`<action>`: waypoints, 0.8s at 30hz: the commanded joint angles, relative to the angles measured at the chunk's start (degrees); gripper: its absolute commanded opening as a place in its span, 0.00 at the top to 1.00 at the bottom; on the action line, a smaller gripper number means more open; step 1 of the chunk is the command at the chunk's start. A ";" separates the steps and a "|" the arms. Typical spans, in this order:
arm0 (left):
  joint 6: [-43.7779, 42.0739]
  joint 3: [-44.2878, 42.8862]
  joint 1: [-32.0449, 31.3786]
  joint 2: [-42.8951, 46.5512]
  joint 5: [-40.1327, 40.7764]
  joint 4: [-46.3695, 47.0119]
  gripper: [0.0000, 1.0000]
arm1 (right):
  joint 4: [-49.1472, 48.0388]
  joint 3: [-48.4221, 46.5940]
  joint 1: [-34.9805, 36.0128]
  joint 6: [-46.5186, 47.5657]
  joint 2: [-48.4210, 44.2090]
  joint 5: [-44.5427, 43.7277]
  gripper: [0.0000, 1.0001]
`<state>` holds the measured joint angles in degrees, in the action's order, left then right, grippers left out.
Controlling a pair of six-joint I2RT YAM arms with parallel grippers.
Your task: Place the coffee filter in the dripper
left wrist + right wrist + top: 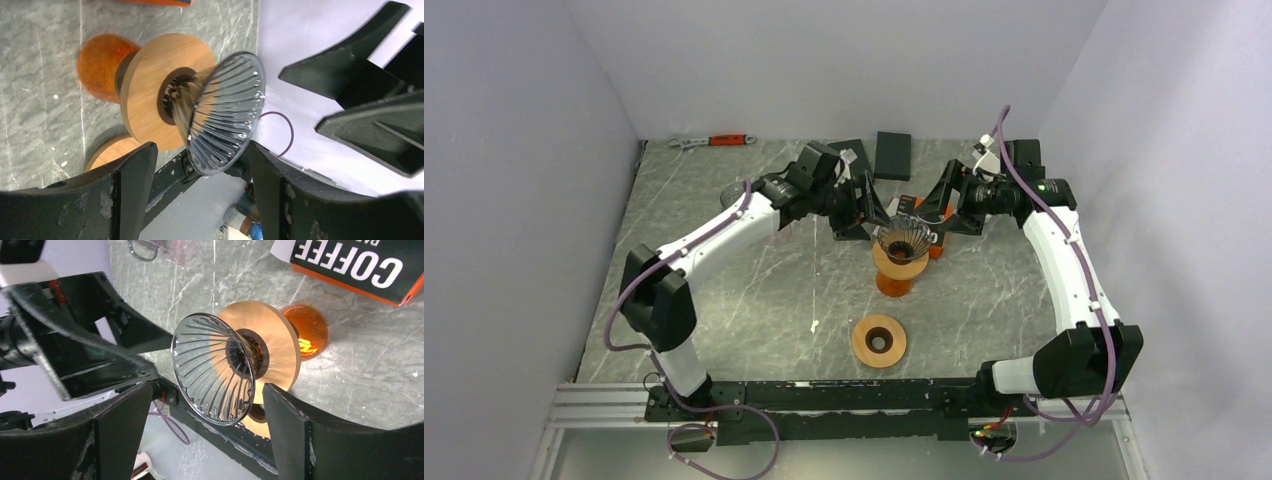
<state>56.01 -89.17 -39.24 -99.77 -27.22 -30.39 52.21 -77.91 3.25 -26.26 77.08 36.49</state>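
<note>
The dripper [902, 240] is a ribbed clear glass cone on a wooden disc, standing on an orange glass base [896, 282] mid-table. It also shows in the left wrist view [225, 110] and the right wrist view [212, 367]. The cone is empty. No loose coffee filter shows clearly. My left gripper [874, 213] is open and empty just left of and behind the cone [200, 195]. My right gripper [931, 212] is open and empty just right of and behind it [205, 435]. The two face each other across the cone.
A black and orange box marked COFFEE [355, 265] lies behind the dripper [932, 238]. A second wooden ring [879, 340] lies nearer the bases. A black flat case [892, 155] and an orange-handled wrench [714, 141] lie at the back.
</note>
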 commanded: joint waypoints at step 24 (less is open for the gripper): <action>-6.07 8.12 1.25 20.17 19.94 -0.54 0.29 | -21.70 9.71 -10.36 -6.49 16.91 -6.82 0.03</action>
<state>50.28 -81.56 -38.79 -81.14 -6.20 -30.06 35.38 -65.93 -7.05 -33.56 88.60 31.03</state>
